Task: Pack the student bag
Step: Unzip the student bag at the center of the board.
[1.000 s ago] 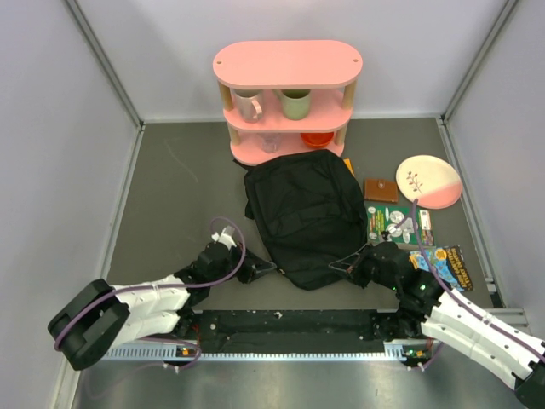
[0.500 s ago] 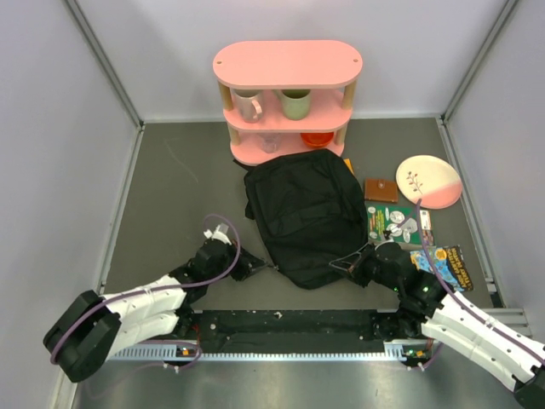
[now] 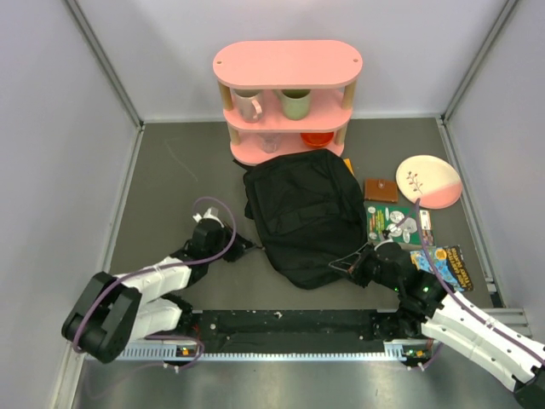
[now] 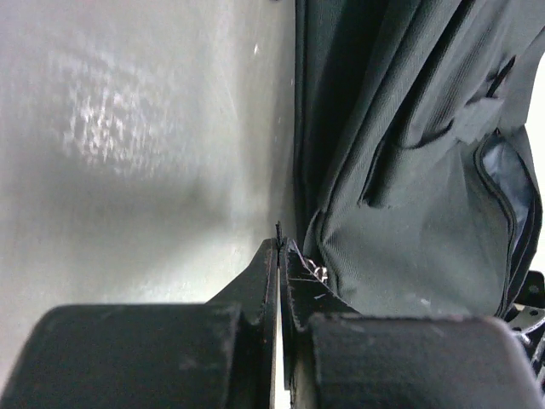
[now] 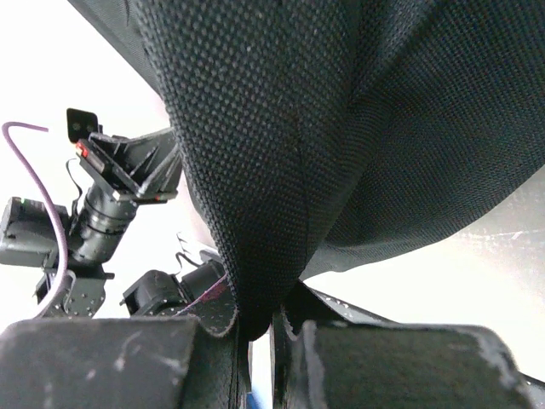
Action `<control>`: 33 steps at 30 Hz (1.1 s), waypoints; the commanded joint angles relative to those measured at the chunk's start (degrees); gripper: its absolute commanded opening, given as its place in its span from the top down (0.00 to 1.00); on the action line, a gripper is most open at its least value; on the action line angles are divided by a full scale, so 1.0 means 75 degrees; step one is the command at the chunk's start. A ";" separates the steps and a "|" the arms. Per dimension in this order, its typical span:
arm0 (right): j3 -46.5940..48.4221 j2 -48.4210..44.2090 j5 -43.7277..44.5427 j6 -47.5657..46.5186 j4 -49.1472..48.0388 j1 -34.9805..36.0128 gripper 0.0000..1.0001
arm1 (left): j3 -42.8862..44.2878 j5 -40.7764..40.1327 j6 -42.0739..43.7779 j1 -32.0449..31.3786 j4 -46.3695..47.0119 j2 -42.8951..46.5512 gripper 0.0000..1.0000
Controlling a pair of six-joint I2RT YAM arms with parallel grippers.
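The student bag [image 3: 302, 217], a floppy black backpack, lies flat in the middle of the table in front of the pink shelf. My left gripper [image 3: 247, 247] is at the bag's left lower edge. In the left wrist view [image 4: 279, 243] it is shut on a thin black tab, seemingly a zipper pull with a metal ring [image 4: 319, 273], beside the bag [image 4: 409, 170]. An open zipper with grey lining [image 4: 507, 200] shows on the right. My right gripper [image 3: 353, 266] is shut on a fold of bag fabric [image 5: 281, 128] at the bag's near right corner, also seen in the right wrist view [image 5: 264, 319].
The pink shelf [image 3: 287, 64] at the back holds two mugs [image 3: 295, 104] and a red bowl [image 3: 317, 138]. Right of the bag lie a brown wallet [image 3: 380, 189], a pink and white plate [image 3: 428, 181], a green book [image 3: 391, 223] and a colourful booklet [image 3: 444, 266]. Walls close both sides.
My left gripper has moved left and away from the near edge along the bag's left side, still shut. The right gripper and the bag have barely moved.
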State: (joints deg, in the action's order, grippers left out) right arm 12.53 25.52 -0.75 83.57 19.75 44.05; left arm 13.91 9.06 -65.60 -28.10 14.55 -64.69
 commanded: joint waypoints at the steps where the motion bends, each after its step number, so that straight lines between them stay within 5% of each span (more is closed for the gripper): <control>1: 0.0145 -0.0145 0.0136 -0.0209 -0.0324 -0.0108 1.00 | 0.0511 0.0267 0.0602 0.0488 0.0428 -0.0491 1.00; 4: 0.0110 -0.0133 -0.0038 -0.0314 -0.0464 -0.0120 1.00 | 0.0945 0.1039 0.1024 0.0488 0.0240 -0.0691 0.98; 5: 0.0110 -0.0110 -0.0075 -0.0384 -0.0581 -0.0120 1.00 | 0.0992 0.1204 0.1059 0.0488 0.0171 -0.0692 0.88; 6: 0.0168 -0.0040 -0.0122 -0.0559 -0.0710 -0.0120 1.00 | 0.1004 0.1264 0.1176 0.0488 0.0077 -0.0529 0.56; 7: 0.0203 0.0019 -0.0157 -0.0677 -0.0781 -0.0120 1.00 | 0.0958 0.1253 0.1223 0.0477 -0.0051 -0.0354 0.43; 10: 0.0542 0.0404 -0.0413 -0.1402 -0.0875 -0.0120 1.00 | 0.0829 0.0845 0.1597 0.0477 -0.1174 0.0813 0.16; 13: 0.0905 0.1105 -0.1326 -0.2433 -0.1295 -0.0108 1.00 | 0.1004 -0.0139 0.2113 0.0488 -0.3013 0.2348 0.03; 21: 0.1972 0.2257 -0.3224 -0.4788 -0.1379 0.0161 1.00 | 0.1566 -0.1851 0.2700 0.0488 -0.5137 0.5014 0.01; 33: 0.2290 0.3674 -0.4762 -0.6174 -0.1809 0.1462 1.00 | 0.2211 -0.1934 0.3169 0.0488 -0.5502 0.4688 0.02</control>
State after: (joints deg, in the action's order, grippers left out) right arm 27.44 50.72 -30.06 41.58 14.15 53.82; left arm 26.52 -4.19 -44.75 -24.73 -26.41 -28.47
